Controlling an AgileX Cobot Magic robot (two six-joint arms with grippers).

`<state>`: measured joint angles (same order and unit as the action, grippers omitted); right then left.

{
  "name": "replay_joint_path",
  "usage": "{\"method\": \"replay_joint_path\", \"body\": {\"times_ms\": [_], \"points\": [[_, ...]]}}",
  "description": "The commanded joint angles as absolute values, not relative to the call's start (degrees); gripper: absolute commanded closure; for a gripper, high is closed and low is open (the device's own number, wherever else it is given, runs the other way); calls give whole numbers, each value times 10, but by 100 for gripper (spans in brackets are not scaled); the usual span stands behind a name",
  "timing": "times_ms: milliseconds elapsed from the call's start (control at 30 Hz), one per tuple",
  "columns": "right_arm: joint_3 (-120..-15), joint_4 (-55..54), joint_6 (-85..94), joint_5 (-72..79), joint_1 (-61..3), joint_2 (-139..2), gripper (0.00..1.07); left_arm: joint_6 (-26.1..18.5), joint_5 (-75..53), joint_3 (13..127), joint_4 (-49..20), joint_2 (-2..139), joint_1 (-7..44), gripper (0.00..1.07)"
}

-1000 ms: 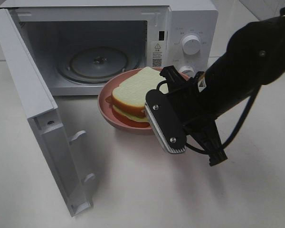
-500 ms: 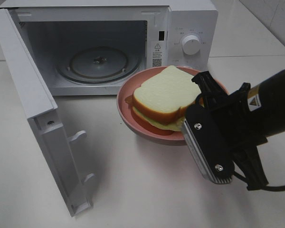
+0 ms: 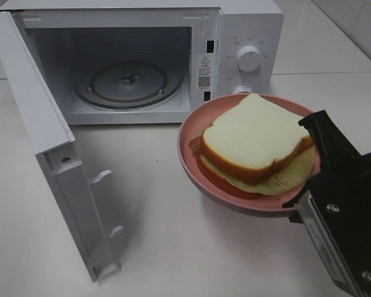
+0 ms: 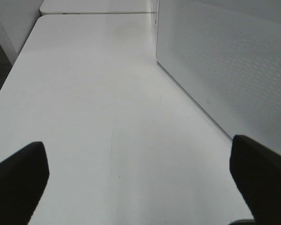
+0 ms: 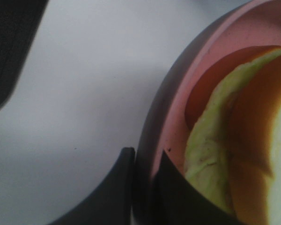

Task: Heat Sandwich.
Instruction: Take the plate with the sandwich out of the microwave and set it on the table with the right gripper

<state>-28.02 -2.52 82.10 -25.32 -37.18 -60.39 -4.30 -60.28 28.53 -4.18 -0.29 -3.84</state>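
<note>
Gripping the pink plate [image 3: 191,162] rim, right gripper [image 5: 143,161] holds the sandwich [image 3: 256,139] near the open microwave [image 3: 142,55]; left gripper [image 4: 140,180] spread, empty.

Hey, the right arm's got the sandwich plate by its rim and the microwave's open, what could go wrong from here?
The right gripper pinches only the rim of the pink plate, so the plate may tilt or slip out.
The sandwich lies loose, its filling overhanging toward the gripper; a tilt could slide it off.
The microwave opening looks only slightly wider than the plate, so the rim may clip the frame going in.
</note>
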Motion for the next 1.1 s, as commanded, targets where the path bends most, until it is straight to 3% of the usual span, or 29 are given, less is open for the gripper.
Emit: {"method": "replay_joint_path", "body": {"times_ms": [33, 400, 1100], "points": [[-274, -10, 792, -264, -368, -566, 106, -41, -595, 283, -46, -17, -38, 5], [-272, 110, 627, -346, -368, -480, 106, -41, -595, 283, -46, -17, -38, 5], [-272, 273, 371, -394, -368, -474, 105, -41, -595, 283, -46, -17, -38, 5]]}}
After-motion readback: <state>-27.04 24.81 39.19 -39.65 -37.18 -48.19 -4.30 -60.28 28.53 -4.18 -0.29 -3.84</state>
